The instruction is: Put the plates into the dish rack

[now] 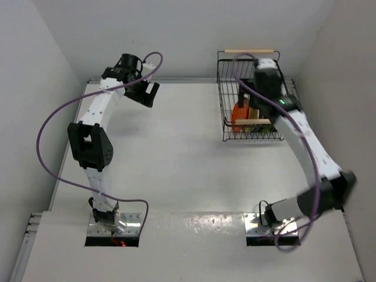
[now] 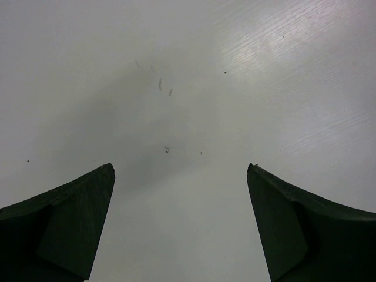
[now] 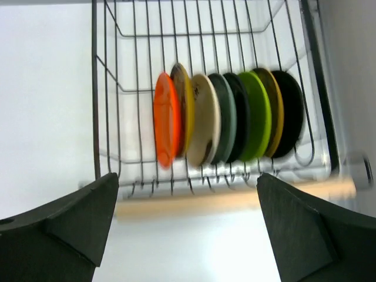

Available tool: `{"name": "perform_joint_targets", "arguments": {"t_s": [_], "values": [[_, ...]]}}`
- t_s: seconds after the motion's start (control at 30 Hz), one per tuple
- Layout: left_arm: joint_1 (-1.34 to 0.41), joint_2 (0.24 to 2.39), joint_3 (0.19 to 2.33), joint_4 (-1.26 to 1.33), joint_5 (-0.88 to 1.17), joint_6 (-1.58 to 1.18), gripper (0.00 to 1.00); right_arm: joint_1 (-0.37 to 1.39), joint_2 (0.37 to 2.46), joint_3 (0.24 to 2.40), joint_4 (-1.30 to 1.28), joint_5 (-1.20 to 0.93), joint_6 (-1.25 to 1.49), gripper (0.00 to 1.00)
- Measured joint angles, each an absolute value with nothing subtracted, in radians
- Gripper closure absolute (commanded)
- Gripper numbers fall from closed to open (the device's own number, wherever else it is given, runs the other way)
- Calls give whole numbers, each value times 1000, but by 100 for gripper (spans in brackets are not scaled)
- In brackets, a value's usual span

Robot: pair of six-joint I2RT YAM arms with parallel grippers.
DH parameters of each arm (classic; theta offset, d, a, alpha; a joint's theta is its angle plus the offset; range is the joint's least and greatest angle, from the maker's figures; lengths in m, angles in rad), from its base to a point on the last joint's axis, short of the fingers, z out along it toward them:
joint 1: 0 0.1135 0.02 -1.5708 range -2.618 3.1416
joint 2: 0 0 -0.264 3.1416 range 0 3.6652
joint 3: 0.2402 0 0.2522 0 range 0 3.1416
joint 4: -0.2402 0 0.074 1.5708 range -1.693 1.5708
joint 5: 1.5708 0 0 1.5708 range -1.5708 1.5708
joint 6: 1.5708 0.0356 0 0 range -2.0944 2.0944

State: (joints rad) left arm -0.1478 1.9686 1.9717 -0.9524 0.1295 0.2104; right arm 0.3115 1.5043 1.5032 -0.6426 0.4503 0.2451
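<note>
- The dish rack (image 1: 223,100) stands at the far right of the surface (image 1: 176,153), directly below the right end effector (image 3: 187,176). The right arm is much the nearer one.
- The plates (image 3: 229,120) stand on edge in one row inside the dish rack, just beyond the near wooden handle (image 3: 235,197). The orange-red plate (image 3: 166,120) is at the left end of the row in the right wrist view and a black plate (image 3: 292,120) is at the right end.
- The long axis of the row runs parallel to the line between the two right fingers, with each plate rim pointing up toward the end effector.
- Right end effector: jaws spread wide, gripping nothing and touching neither rack nor plates.
- Left end effector (image 2: 179,167): jaws spread wide and empty, hanging over bare surface at the far left, well apart from the rack.
- Judgement: no plate shows outside the rack, so loading looks complete. The coming move is probably a swing back from the rack to the near right.
</note>
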Motion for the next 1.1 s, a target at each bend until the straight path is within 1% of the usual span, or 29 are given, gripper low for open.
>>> {"name": "perform_joint_targets", "arguments": {"t_s": [0.13, 0.2, 0.3, 0.43, 0.53, 0.67, 0.87, 1.1], "values": [[-148, 1969, 1965, -950, 129, 213, 0, 154, 1100, 1195, -646, 297, 389, 0], [-148, 1969, 1947, -943, 130, 211, 0, 134, 967, 1073, -684, 257, 448, 0], [-148, 1969, 1912, -928, 130, 208, 0, 135, 865, 900, -755, 210, 535, 0], [-159, 1961, 1831, -904, 128, 202, 0, 135, 810, 705, -864, 173, 649, 0], [-178, 1935, 1746, -882, 121, 201, 0, 135, 772, 654, -910, 154, 710, 0], [-225, 1890, 1662, -864, 116, 201, 0, 135, 717, 620, -911, 145, 761, 0], [-257, 1858, 1646, -831, 114, 198, 0, 135, 672, 570, -909, 141, 795, 0], [-262, 1842, 1624, -800, 115, 184, 0, 135, 643, 566, -911, 131, 797, 0]]}}
